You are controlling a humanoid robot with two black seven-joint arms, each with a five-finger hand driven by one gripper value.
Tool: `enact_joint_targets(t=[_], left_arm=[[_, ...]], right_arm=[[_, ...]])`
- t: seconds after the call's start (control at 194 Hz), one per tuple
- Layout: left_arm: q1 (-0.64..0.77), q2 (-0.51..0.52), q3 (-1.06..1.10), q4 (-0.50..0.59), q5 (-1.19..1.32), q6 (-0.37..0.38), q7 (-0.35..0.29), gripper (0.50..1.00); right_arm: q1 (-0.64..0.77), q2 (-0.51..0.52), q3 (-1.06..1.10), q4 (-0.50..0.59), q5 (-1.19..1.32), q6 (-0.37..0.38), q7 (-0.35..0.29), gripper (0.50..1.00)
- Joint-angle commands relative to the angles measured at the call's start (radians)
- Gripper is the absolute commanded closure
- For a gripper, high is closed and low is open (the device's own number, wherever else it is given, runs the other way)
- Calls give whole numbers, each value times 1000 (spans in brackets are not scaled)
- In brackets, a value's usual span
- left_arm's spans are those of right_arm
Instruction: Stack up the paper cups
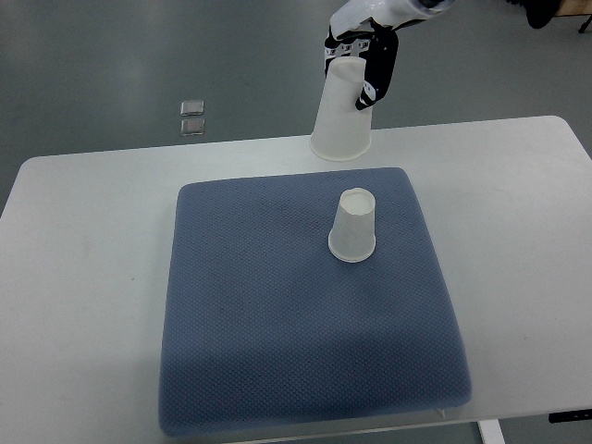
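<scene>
The right hand comes in from the top of the picture, at about 1 o'clock, and its arm runs off toward the upper right. The hand is black and white, and its fingers point down and wrap around the narrow end of a white paper cup. So the hand is gripping this held cup. The held cup is upside down, with its wide open mouth facing down, and it leans a little, with the mouth swung toward the left. It hangs over the far edge of the white surface, just past the top edge of the blue mat. Its rim does not touch the surface. Nothing can be seen inside it. A second paper cup stands at 6 o'clock from the held cup, a short way off and apart from it. It is also upside down, with its flat bottom up and its mouth down on the blue mat. It sits in the upper right part of the mat. The mat is big, square and soft looking, and it covers the middle of the surface. Beyond the surface is a gray floor, and two small clear squares lie on it at about 11 o'clock.
</scene>
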Motion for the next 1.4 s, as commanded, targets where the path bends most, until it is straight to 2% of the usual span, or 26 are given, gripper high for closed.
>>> enact_joint_targets(t=[0.0, 0.155, 0.398, 0.563, 0.836, 1.394], left_arm=[[0, 0, 0, 0, 0, 0, 0, 500], [0, 0, 2, 0, 0, 0, 2, 500], [0, 0, 0, 0, 0, 0, 2, 500], [0, 0, 0, 0, 0, 0, 2, 500], [0, 0, 2, 0, 0, 0, 2, 500], [0, 0, 2, 0, 0, 0, 2, 500]], right_arm=[[-16, 0, -6, 2, -1, 0, -1, 797], [-43, -6, -19, 5, -4, -7, 0, 799], [-92, -9, -44, 23, -4, -87, 0, 799], [-97, -12, -45, 56, -3, -116, 0, 799], [-94, -34, -52, 102, 0, -123, 0, 799], [-126, -25, -52, 158, 11, -244, -1, 797]])
